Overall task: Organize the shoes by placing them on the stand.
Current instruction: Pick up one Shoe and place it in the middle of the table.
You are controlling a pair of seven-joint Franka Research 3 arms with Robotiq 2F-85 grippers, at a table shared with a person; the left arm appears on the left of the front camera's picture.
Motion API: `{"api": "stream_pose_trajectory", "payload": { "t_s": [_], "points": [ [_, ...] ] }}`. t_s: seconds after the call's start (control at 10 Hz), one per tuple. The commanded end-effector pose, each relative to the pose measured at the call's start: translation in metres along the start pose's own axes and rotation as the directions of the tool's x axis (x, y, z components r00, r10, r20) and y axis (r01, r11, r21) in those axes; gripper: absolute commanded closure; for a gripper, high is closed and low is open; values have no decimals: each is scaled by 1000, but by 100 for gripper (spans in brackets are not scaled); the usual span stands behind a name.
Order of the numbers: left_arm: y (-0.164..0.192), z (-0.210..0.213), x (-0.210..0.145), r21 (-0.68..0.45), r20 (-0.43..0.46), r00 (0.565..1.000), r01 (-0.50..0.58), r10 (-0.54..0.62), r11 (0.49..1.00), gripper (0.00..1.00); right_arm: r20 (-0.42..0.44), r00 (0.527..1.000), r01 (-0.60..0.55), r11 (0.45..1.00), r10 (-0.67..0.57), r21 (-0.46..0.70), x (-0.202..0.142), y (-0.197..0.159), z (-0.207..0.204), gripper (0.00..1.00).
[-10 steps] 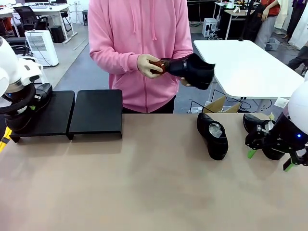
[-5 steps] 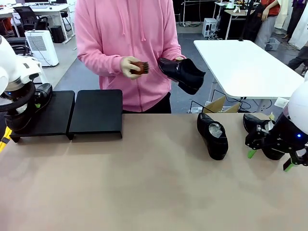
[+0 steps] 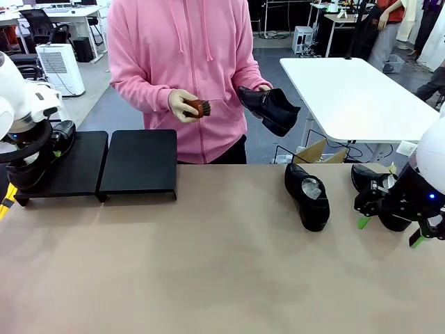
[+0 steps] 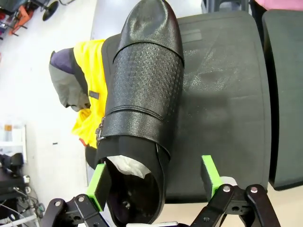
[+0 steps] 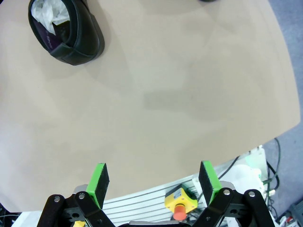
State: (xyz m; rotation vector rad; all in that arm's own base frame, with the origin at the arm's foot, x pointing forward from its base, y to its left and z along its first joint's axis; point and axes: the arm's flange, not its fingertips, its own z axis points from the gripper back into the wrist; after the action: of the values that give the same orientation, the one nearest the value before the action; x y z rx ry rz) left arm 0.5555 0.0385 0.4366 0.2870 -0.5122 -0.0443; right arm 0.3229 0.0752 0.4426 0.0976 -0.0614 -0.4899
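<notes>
1. Four shoes are in play. The left shoe (image 4: 142,94) lies on the stand (image 3: 139,160), on its left unit (image 4: 222,94) close to the outer edge.
2. Left gripper (image 4: 155,177): the fingers are spread wide around that shoe's heel end. One pad sits just beside the leather and the other is well apart, so nothing is clamped.
3. The step looks like letting go. I would lift straight back along the fingers so the near pad does not drag the shoe off the edge.
4. Right gripper (image 5: 154,182): it is wide apart and empty over bare table (image 5: 165,94).
5. The middle shoe (image 3: 307,196) and right shoe (image 3: 367,175) wait on the table. The right one, just beside the right arm, seems the natural next pick.
6. The person holds a fourth shoe (image 3: 271,108) up, with a brush (image 3: 198,108) in the other hand (image 3: 181,104).
7. Contents: the left unit carries one shoe and the right unit is bare. White paper (image 4: 125,165) stuffs the left shoe, and the middle shoe is stuffed likewise.
</notes>
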Motion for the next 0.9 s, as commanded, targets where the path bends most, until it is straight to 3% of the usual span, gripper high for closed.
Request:
{"api": "stream_pose_trajectory", "payload": {
  "t_s": [0.0, 0.2, 0.4, 0.6, 0.8],
  "points": [
    [2, 0, 0, 2, 1, 1000, 8, -8, 1000, 3, 6, 1000, -10, 1000, 10, 3, 1, 1, -1, 0],
    [0, 0, 0, 0, 0, 1000, 0, 0, 1000, 3, 6, 1000, -10, 1000, 10, 3, 1, 1, -1, 0],
    [-43, 36, -12, -69, 153, 988, -14, 25, 998, 3, 6, 1000, -10, 1000, 10, 3, 1, 1, -1, 0],
    [-61, 83, -33, -81, 234, 971, -40, 58, 996, 3, 6, 1000, -10, 1000, 10, 3, 1, 1, -1, 0],
    [-81, 120, -61, -200, 175, 979, -71, 107, 977, 3, 6, 1000, -10, 1000, 10, 3, 1, 1, -1, 0]
  ]
}}
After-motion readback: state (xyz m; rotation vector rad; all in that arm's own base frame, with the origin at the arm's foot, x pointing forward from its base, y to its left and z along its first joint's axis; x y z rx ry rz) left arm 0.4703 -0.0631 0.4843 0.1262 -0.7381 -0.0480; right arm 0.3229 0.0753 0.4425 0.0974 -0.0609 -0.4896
